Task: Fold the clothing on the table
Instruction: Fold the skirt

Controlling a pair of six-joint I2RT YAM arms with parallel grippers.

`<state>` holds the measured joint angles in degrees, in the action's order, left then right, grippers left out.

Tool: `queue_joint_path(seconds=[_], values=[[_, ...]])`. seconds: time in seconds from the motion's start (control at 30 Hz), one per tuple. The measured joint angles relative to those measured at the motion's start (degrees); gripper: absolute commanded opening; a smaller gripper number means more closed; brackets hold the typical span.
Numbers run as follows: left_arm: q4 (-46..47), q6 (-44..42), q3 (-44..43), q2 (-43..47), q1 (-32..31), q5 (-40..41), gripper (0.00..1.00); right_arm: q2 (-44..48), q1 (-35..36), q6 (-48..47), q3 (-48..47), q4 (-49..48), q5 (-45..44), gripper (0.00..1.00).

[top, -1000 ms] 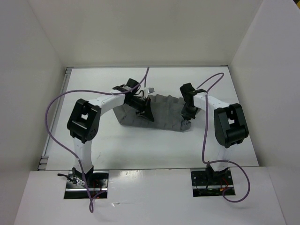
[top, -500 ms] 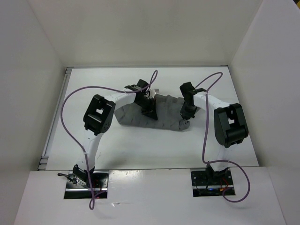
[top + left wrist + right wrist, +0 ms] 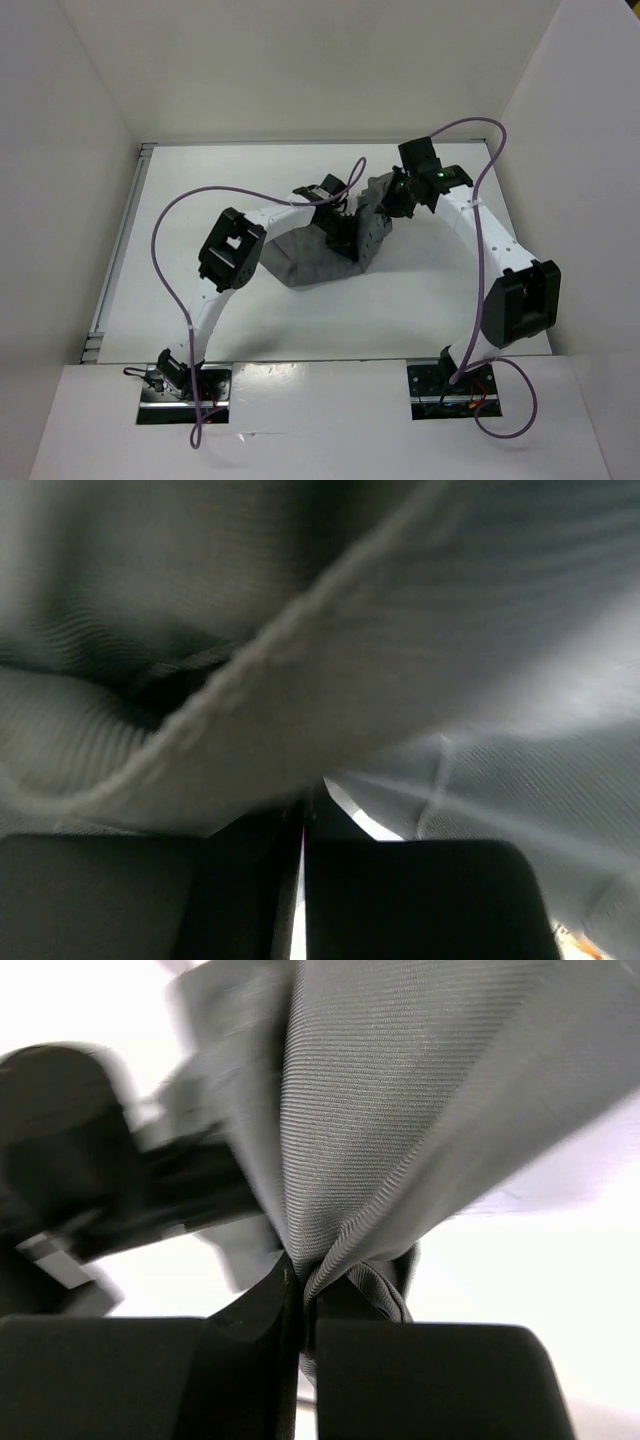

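clothing [image 3: 325,255]: you see it bunched mid-table [image 3: 200,220], right side held up off the table.
left gripper [image 3: 303,830]: clenched on the clothing's hem.
right gripper [image 3: 300,1295]: clenched on a gathered fold above the table.

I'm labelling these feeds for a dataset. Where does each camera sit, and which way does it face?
Top external: above and behind the bases, looking down at the table; shows the left arm and right arm whole.
Left wrist: on the left arm's wrist, facing along the left fingers into clothing folds.
Right wrist: likewise; right fingers pinch bunched fabric.
Shared: all three show the grey clothing.
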<state>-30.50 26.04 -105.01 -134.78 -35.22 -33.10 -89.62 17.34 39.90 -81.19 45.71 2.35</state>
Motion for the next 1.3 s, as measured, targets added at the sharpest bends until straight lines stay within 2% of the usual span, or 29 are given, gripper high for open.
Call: queue_joint_path(seconds=[0.17, 0.3, 0.33, 0.47, 0.63, 0.73, 0.83, 1.03, 1.3], values=[[-1.9, 0.3, -8.9, -5.4, -2.8, -1.3, 0.07, 1.5, -0.2, 0.0, -1.0, 0.0, 4.3, 0.0], [-3.9, 1.2, -11.0, -6.1, -2.6, -1.5, 0.26, 1.5, -0.2, 0.0, -1.1, 0.0, 5.3, 0.0], [-3.7, 1.3, -10.1, -5.5, -2.0, -1.5, 0.44, 1.5, -0.2, 0.0, -1.1, 0.0, 5.6, 0.0], [-4.2, 2.5, -2.5, 1.8, 2.9, -0.3, 0.51, 1.5, -0.2, -0.6, -1.0, 0.0, 6.1, 0.0], [-3.5, 2.9, 4.8, 15.3, 13.6, 5.2, 0.51, 1.2, -0.2, -1.6, -1.0, 0.6, 6.1, 0.0], [-2.1, 3.2, 9.6, 23.8, 20.9, 11.1, 0.51, 0.3, -0.1, -2.3, -1.1, 1.2, 6.0, 0.0], [-1.2, 4.2, 14.6, 28.1, 25.7, 16.9, 0.47, -1.1, 0.0, -2.7, -1.6, 1.7, 5.8, 0.0], [-1.4, 4.6, 20.1, 22.7, 28.4, 22.4, 0.39, -3.6, 0.9, -3.4, -4.5, 3.5, 4.7, 0.0], [-0.6, 6.1, 22.8, 18.7, 25.2, 22.3, 0.36, -10.2, 5.5, -4.1, -10.9, 4.9, 2.2, 0.0]])
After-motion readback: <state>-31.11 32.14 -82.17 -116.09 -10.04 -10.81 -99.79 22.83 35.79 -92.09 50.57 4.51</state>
